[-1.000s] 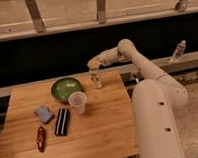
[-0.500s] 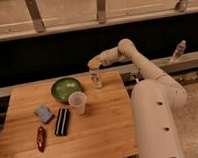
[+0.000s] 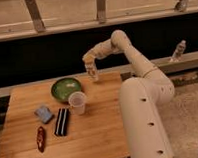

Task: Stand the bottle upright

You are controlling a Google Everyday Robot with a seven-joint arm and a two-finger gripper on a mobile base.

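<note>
gripper (image 3: pixel 89 64) clamped on upright bottle (image 3: pixel 93 72) at far edge of wooden table (image 3: pixel 95 134)

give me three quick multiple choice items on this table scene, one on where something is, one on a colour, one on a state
1. Where is the gripper?
A. over the table's far edge
B. beside the red item
C. above the blue item

2. What colour is the bowl?
A. blue
B. green
C. red

3. How is the bottle?
A. flat beside the cup
B. inside the bowl
C. upright, held in shut fingers

Answers: 1 A, the arm ends at the far edge. 2 B, its inside shows green. 3 C, it stands vertical under the gripper.
</note>
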